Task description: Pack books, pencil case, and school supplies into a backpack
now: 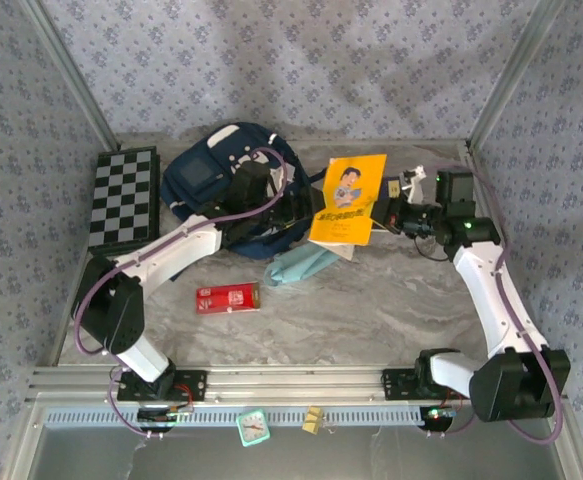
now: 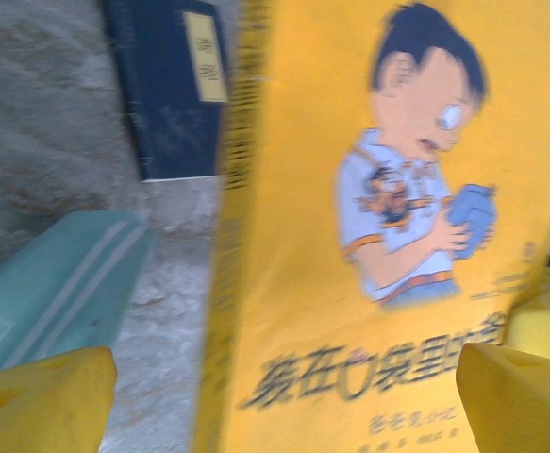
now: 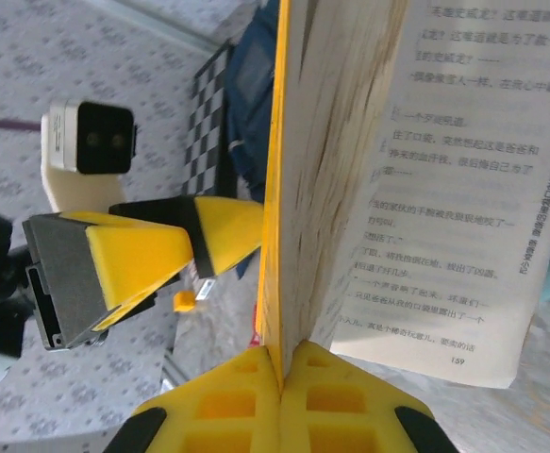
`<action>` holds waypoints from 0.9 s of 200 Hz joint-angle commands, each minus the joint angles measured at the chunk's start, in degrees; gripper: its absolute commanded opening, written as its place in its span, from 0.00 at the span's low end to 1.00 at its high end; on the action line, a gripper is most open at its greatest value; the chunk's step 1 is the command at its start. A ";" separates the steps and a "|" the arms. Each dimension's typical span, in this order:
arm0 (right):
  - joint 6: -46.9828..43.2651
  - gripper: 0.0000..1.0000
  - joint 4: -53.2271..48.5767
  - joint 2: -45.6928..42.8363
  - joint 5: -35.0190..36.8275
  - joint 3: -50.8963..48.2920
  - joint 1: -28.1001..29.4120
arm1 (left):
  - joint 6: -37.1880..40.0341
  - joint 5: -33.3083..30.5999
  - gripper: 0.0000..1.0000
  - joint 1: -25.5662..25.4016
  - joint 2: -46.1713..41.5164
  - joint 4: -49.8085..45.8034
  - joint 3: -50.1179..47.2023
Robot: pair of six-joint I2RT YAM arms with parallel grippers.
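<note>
On the grey marbled table, at the back left, a navy backpack with the left arm lying across it. Just beside it, a black-and-white chequered board. Right of the backpack, lifted off the table, the yellow book: cartoon boy and dark print on the cover, pages fanning loose. Pinched at its edge by the clenched right gripper. Left gripper released, fingers spread wide before the cover. Under the book's lower edge, the teal pencil case; near it a navy book with a yellow label. Nearer the front, the red box.

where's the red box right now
In the top view, the red box lies flat on the table left of centre, just left of the pencil case.
</note>
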 commanded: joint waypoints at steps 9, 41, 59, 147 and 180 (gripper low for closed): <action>1.94 0.00 10.47 0.68 -7.09 0.61 0.71 | 1.21 7.12 0.88 -0.21 -2.41 8.97 0.72; -0.47 0.00 10.51 0.95 -7.24 -1.09 0.86 | 2.60 6.91 0.75 -0.06 -3.06 7.63 1.38; -3.99 0.00 6.57 1.74 -5.05 -0.96 0.65 | 2.66 6.97 0.62 -0.17 -3.90 9.78 0.54; -6.08 0.33 7.62 2.67 -4.44 -4.86 -0.56 | 4.81 4.97 0.00 -0.12 -4.74 16.43 -0.89; -4.23 0.80 9.41 2.50 -4.33 -7.54 -3.02 | 2.78 5.75 0.00 -0.02 -3.67 22.91 -1.44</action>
